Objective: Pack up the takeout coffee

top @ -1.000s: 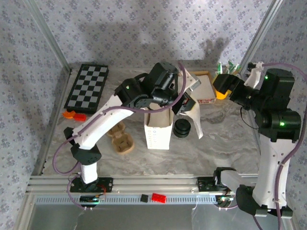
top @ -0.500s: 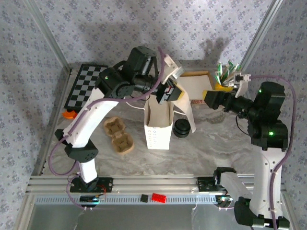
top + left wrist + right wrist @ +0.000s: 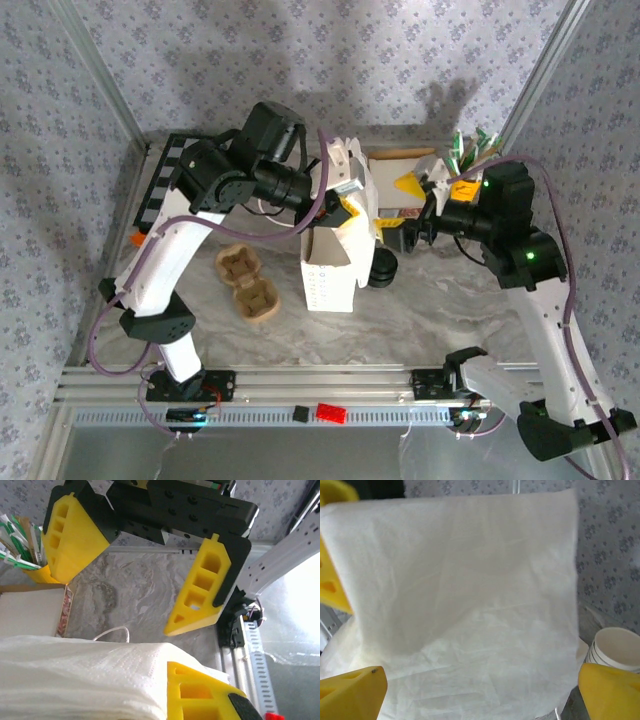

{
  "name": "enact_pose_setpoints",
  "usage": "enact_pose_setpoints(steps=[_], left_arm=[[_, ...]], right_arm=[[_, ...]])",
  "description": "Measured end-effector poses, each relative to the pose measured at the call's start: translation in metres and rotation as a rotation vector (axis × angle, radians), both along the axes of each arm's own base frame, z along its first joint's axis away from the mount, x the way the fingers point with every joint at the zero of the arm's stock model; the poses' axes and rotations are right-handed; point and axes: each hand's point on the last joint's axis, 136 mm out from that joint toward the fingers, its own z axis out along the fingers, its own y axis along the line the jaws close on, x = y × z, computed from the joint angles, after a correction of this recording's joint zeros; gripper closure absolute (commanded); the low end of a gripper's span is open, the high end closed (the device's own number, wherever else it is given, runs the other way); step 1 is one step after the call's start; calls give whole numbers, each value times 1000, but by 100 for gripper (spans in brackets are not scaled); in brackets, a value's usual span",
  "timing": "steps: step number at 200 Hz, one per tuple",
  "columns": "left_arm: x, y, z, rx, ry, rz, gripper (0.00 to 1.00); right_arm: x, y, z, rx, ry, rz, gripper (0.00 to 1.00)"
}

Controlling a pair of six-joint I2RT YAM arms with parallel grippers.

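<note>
Left jaws: pinching the top edge of the white paper bag [image 3: 328, 285];
Right jaws: gaping wide, gripping nothing; bag hanging just ahead

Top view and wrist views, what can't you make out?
Black round thing by the bag: top view, too small to tell lidded cup from lid stack.
Bag's inside: top view, too dark and small.
Cups: right wrist view, cut by the right edge; count unclear.
Left hand: left wrist view, one finger cut by the bottom edge, the other behind the bag.
</note>
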Motion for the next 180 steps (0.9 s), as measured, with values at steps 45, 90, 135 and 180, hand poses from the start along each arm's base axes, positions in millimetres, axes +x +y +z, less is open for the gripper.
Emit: enact_pose_setpoints(steps=[45, 90, 135, 180], left_arm=[[0, 5, -4, 23, -89, -55, 100], [0, 5, -4, 22, -155, -98, 100], [3, 6, -4, 30, -207, -115, 100], [13, 11, -4, 32, -219, -95, 100]], right_arm=[[1, 14, -12, -74, -95, 70, 0], [3, 35, -27, -118, -126, 142, 0], [-2, 43, -29, -128, -168, 170, 0], [-18, 39, -35, -205, -401, 95, 0]])
